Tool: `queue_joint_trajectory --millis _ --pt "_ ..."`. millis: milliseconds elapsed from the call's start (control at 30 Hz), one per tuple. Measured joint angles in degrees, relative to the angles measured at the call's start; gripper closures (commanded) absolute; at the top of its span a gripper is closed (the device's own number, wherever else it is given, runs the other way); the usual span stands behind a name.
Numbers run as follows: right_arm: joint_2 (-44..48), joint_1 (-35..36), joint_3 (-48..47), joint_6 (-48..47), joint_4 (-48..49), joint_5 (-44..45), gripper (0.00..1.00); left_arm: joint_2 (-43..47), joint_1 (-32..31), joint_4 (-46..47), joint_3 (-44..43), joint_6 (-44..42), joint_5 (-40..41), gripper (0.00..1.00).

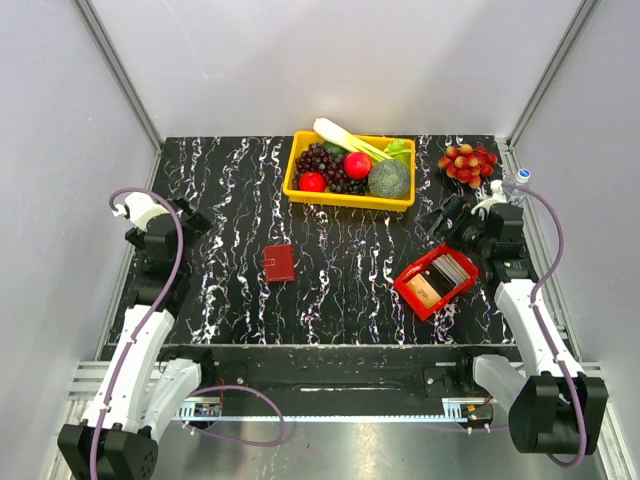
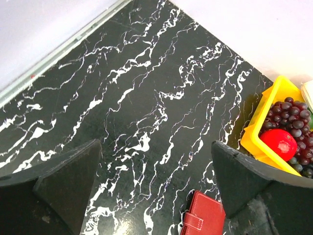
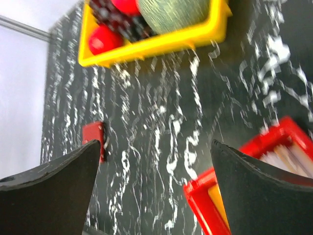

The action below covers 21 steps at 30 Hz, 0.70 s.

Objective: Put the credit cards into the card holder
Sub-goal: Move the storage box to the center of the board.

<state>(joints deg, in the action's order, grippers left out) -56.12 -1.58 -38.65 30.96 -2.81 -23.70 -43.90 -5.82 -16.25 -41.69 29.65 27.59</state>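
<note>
Sitting, seemingly, in tray (image 1: 404, 287): credit cards (image 1: 443, 272)

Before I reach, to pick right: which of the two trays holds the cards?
The red tray near the right hand; the yellow tray farther back holds fruit.

One card holder (image 1: 279, 263) is counted on the counter (image 1: 340, 275). One red tray (image 1: 412, 297) is counted at the right. At least three credit cards (image 1: 425, 290) are seen in it, but the exact number cannot be told. One yellow bin (image 1: 350, 201) is counted at the far side, holding two red round fruits (image 1: 358, 165), one dark grape bunch (image 1: 320, 160), one green melon (image 1: 390, 179) and one pale stalk (image 1: 340, 135). One red grape bunch (image 1: 468, 162) is counted loose, far right. Two hands are counted: left hand (image 2: 155, 161), right hand (image 3: 154, 161).
</note>
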Motion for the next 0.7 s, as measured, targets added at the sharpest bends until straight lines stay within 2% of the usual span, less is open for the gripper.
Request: queue_joint_trajectory --millis 133,267,367,533,700 --pt "3.0 0.1 -0.2 0.5 -14.2 6.5 0.00 -0.1 0.0 -2.3 -0.1 3.2 0.1 0.01" --pt "13.0 0.1 -3.1 4.0 -29.2 21.3 0.01 -1.0 0.0 -6.8 -1.7 7.2 -0.5 0.01" --pt "16.7 0.1 -5.6 7.2 -36.3 27.8 0.00 -2.1 0.0 -7.9 -2.5 8.0 -2.7 0.01" --pt "16.4 0.1 -5.2 13.2 -42.6 30.6 0.01 -3.2 0.0 -8.0 -2.6 7.1 -8.3 0.01" --pt "15.7 0.1 0.9 19.1 -43.4 29.0 0.01 -5.0 0.0 -7.5 -2.6 5.9 -13.1 0.01"
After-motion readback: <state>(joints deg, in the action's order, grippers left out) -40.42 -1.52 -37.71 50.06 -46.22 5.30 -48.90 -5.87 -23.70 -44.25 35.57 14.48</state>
